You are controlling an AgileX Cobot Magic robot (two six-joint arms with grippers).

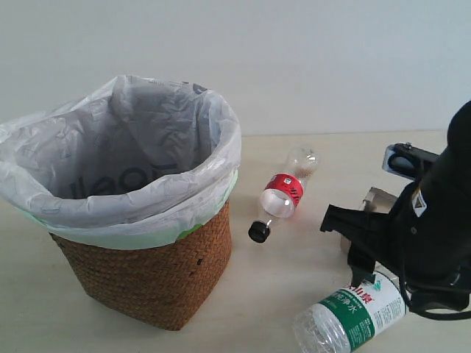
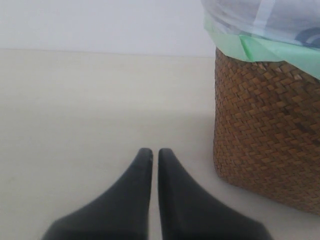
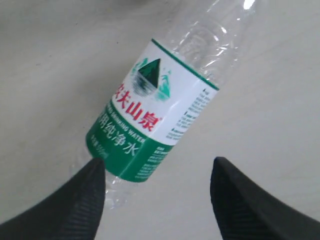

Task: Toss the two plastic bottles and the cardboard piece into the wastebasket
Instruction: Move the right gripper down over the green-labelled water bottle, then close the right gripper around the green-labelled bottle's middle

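Currently right gripper (image 3: pixel 157 161) spread over the large clear green-labelled plastic bottle (image 3: pixel 155 112) lying on the table (image 3: pixel 50 75), apparently lining up a grasp. Brown wicker wastebasket (image 1: pixel 151 276) stands well apart. Left gripper (image 2: pixel 151 151) pressed together.

The brown wicker wastebasket (image 1: pixel 147 279), lined with a white bag, stands upright at left. Just right of it lies the small red-labelled bottle (image 1: pixel 281 195), black cap nearest. The larger green-labelled bottle (image 1: pixel 353 316) lies near right. The beige cardboard (image 1: pixel 375 197) sits farther back, mostly hidden.

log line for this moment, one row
right gripper: open over green-label bottle | left gripper: shut, beside wastebasket | red-label bottle, cardboard piece: on table
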